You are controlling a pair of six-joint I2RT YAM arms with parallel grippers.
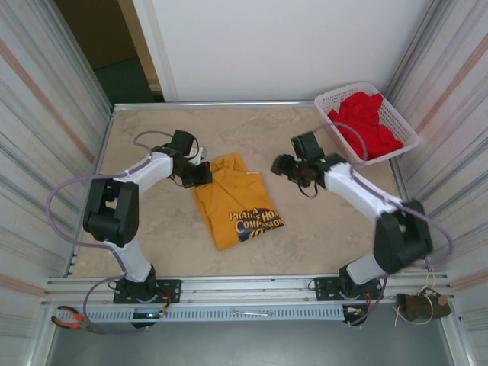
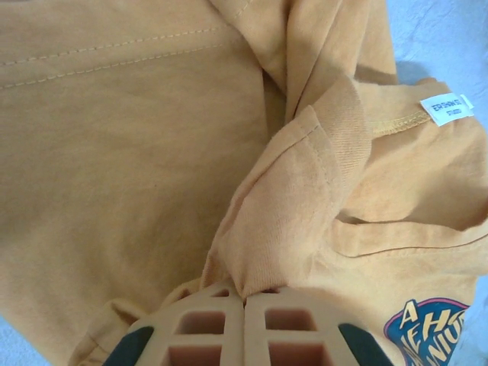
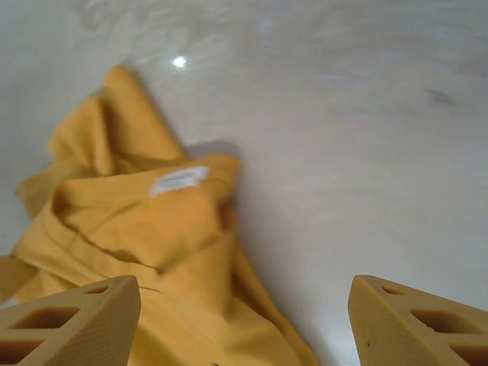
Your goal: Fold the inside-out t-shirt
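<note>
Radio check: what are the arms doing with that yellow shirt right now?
Left gripper shut on yellow shirt. Right gripper open, near its edge. Basket well aside.

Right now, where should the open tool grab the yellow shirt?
Probably the bunched collar fold beside the white tag, reached from the right by the right tool: fabric stands up there, and the left tool pinches the left edge of the shirt.

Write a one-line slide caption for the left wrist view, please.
Left gripper, jaws shut, pinches a fold of the mustard-yellow t-shirt near its neck tag.
</note>
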